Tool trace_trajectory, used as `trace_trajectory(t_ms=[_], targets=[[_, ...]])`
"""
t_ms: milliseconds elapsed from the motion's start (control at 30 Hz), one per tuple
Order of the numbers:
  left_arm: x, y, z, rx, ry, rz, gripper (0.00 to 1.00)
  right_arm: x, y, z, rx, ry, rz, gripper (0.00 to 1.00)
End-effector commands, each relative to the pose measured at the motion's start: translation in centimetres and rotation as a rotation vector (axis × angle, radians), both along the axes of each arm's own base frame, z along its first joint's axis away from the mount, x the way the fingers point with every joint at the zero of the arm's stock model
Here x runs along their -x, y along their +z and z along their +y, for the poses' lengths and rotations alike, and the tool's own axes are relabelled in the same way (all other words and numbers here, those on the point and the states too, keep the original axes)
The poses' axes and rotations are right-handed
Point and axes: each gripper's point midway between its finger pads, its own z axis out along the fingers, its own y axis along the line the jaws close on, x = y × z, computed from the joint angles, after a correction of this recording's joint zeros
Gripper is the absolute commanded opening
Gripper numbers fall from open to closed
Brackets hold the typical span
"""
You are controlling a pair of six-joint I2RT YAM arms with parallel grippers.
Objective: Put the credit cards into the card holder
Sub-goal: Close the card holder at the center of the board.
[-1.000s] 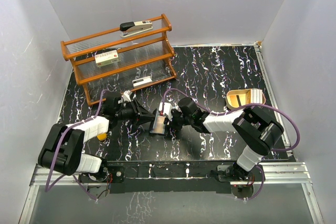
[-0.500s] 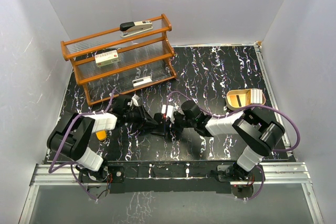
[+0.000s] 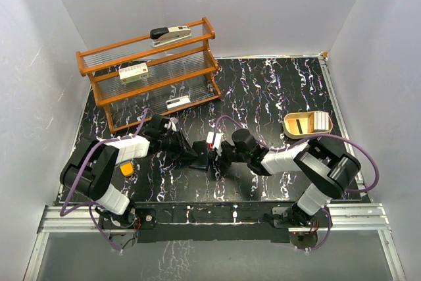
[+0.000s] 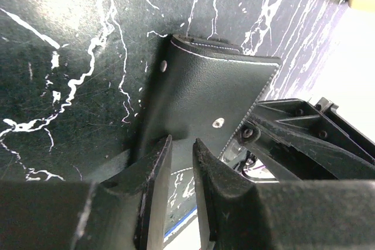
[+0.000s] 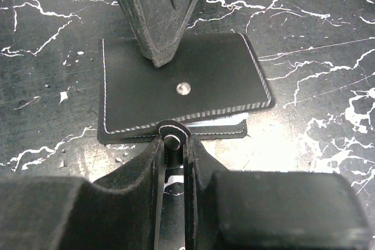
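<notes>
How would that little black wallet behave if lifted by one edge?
Probably floppy: the card holder is a stitched fold, layers parting where the right gripper pinches its edge. Likely light, being thin. Its smooth skin might slide on the glossy table.

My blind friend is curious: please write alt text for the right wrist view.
A black card holder lies on a black marbled table, the right jaws pinching its near snap tab; the left jaws touch its top.

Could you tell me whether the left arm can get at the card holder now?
Likely yes: the left end effector rests on the card holder, nothing between; the right end effector only pinches its snap tab.
</notes>
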Motion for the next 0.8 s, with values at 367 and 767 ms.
trace_trajectory(t_ms=[367,767], targets=[[0.3,-2.6,2.2,-0.161,0.053,0.041,0.22,-0.1,3.8,0.0,-0.086,-0.054,0.033,0.42],[1.1,0.3,-0.6,-0.059,0.065,0.016,0.26,-3.2,7.8,-2.7,-0.241,-0.628,0.343,0.47]])
